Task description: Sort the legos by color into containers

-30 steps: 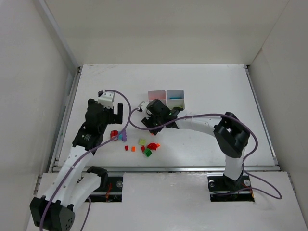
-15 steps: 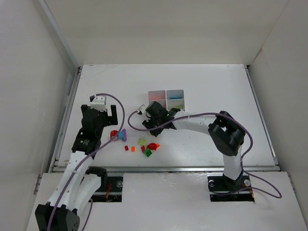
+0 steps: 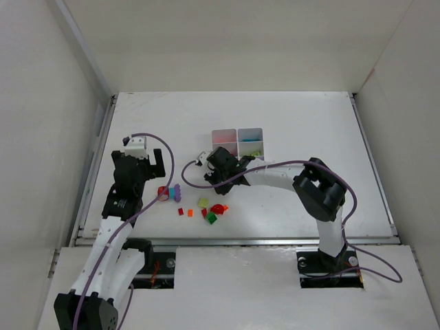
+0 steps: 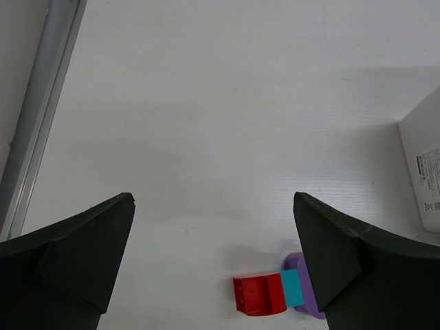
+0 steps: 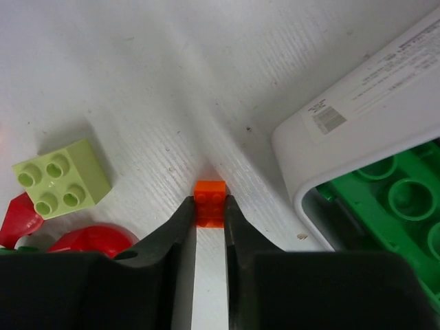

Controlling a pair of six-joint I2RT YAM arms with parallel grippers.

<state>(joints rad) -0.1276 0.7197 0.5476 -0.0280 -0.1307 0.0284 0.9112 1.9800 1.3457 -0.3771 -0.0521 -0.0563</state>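
Two claws show two different states. The right claw (image 5: 208, 210) has its smooth black fingers closed in on a tiny orange brick (image 5: 210, 196), one pad against each side, and the brick rests on the finely ribbed white table (image 5: 137, 82). Just to the right rises the rounded corner of the white plastic tray (image 5: 302, 137), thin-walled and carrying a printed label on its side. Inside that corner compartment lies a green brick (image 5: 399, 199) with round studs. Left of the fingers sits a square yellow-green brick (image 5: 62, 180) with four studs, and glossy red pieces (image 5: 89, 242) lie just below it.

The left claw (image 4: 212, 227) stands wide open above the table, its blunt matte black tips well apart and holding nothing. Near its right fingertip we see a red brick (image 4: 260, 295) touching a slim cyan piece (image 4: 291, 287) and a rounded purple piece (image 4: 295, 261), the last partly hidden.

From above, the tray (image 3: 238, 134) lies beyond the right claw, and the loose legos (image 3: 206, 207) are scattered nearer the arm bases.
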